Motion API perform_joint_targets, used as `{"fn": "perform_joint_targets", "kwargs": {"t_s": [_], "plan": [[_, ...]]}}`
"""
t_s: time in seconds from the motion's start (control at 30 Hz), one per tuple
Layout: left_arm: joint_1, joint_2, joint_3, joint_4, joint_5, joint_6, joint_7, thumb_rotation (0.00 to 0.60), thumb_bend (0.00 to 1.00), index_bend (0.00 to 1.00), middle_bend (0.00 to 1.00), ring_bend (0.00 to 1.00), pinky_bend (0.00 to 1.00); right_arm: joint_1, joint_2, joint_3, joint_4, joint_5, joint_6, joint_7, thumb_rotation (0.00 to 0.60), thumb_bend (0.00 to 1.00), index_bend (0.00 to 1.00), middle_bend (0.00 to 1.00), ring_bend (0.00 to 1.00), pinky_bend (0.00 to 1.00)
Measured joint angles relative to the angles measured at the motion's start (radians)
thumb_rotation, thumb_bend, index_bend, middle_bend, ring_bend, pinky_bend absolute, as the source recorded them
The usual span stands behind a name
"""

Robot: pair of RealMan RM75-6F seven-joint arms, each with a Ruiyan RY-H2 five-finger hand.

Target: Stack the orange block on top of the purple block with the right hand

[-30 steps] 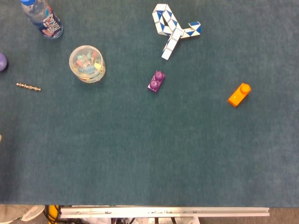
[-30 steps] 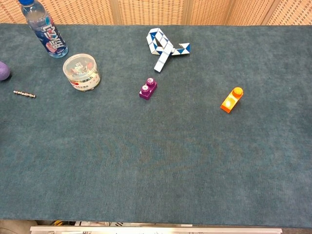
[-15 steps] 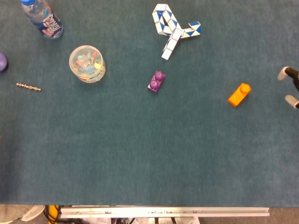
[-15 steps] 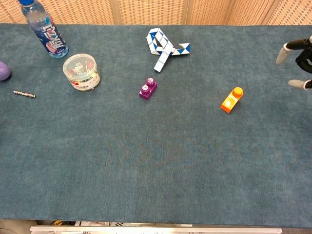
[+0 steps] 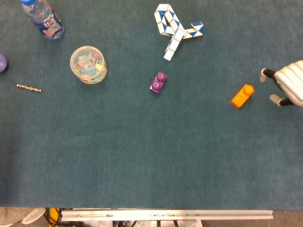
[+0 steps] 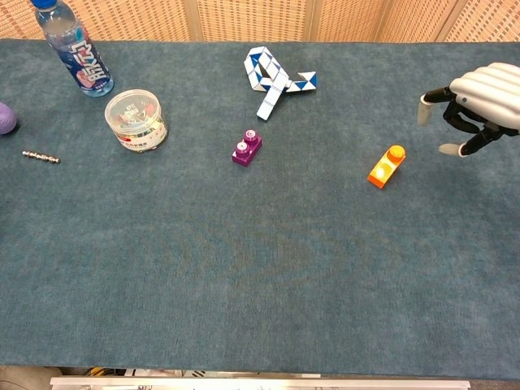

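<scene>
Right robot hand (image 6: 475,101) was seen empty, fingers apart, right of orange block (image 6: 386,166); wooden wall panels (image 6: 244,18) were shown in chest view only.

table (image 5: 142,156): dark teal felt-like cover. orange block (image 5: 242,96): solid bright orange. purple block (image 5: 158,82): deep purple, studs a lighter violet. right robot hand (image 5: 288,84): white ribbed shell, black fingers with pale tips. twisty puzzle (image 5: 174,29): blue and white triangles, alternating. bottle (image 5: 43,18): clear, blue cap, label blue, pink and white. tub (image 5: 88,64): clear, contents pastel pink, green and yellow. ball (image 5: 2,62): purple. bead chain (image 5: 29,88): metallic, brownish.
</scene>
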Motion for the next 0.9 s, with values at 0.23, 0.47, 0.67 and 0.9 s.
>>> {"fn": "perform_joint_targets", "kwargs": {"t_s": [0.23,0.47,0.67,0.9], "plan": [[0.005,-0.001,-0.001,0.001,-0.003,0.005,-0.002,0.600,0.16,0.24,0.25,0.23,0.25,0.043,-0.066,-0.003,0.068,0.031,-0.059,-0.022,0.600,0.19,0.43,0.91,0.89,0.93],[0.010,-0.001,0.000,0.003,-0.005,0.010,-0.005,0.600,0.16,0.24,0.25,0.23,0.25,0.073,-0.107,-0.011,0.107,0.049,-0.092,-0.039,0.600,0.19,0.43,0.91,0.89,0.93],[0.012,-0.001,0.000,0.004,-0.005,0.013,-0.008,0.600,0.16,0.24,0.25,0.23,0.25,0.090,-0.130,-0.017,0.126,0.066,-0.113,-0.051,0.600,0.19,0.43,0.91,0.89,0.93],[0.015,0.000,-0.002,0.010,-0.013,0.012,-0.011,0.600,0.16,0.24,0.25,0.23,0.25,0.105,-0.156,-0.026,0.146,0.078,-0.128,-0.072,0.600,0.19,0.43,0.91,0.89,0.93]]}}
